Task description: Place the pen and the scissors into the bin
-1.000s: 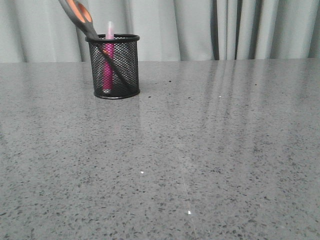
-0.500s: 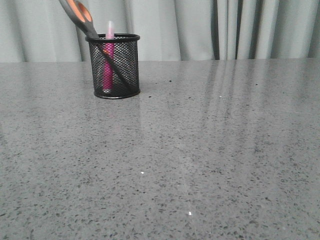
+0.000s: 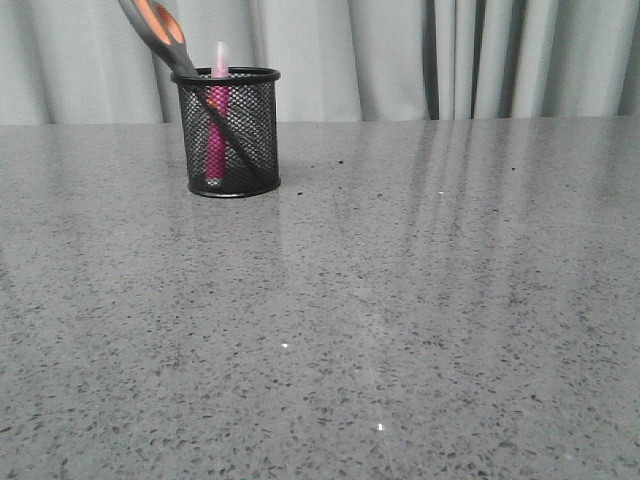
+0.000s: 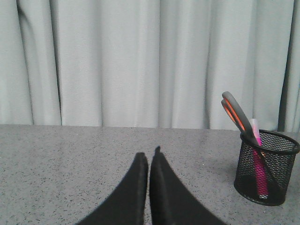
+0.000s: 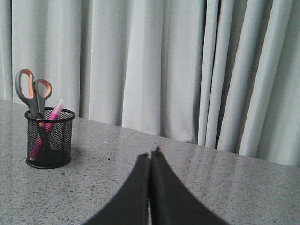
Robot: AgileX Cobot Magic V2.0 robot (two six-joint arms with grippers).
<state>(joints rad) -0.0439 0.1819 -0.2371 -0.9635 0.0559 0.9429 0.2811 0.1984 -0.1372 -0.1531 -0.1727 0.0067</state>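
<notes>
Two sets of fingers are sitting nearest to us, each seen only from its own wrist camera: our left fingers (image 4: 149, 157) are pressed together tip to tip with nothing between them, and our right fingers (image 5: 151, 153) are clenched the same way, also gripping nothing. Both are hanging low over the grey speckled bench (image 3: 400, 300), well apart from the task's things, and neither is showing in the front view. Farther out, toward the back left of the bench, the bin (image 3: 229, 140) is standing upright, and we are seeing it off to one side in both wrist views (image 4: 265, 168) (image 5: 49, 139). Inside it the pen (image 3: 216, 110) is standing nearly upright, its whitish cap poking just above the rim. The scissors (image 3: 160, 35) are resting in the bin too, blades down and crossing the mesh diagonally, handles leaning out over the rim toward the left and rising well above the pen. Behind everything, pale pleated curtains (image 3: 450, 60) are hanging along the far edge of the bench.
</notes>
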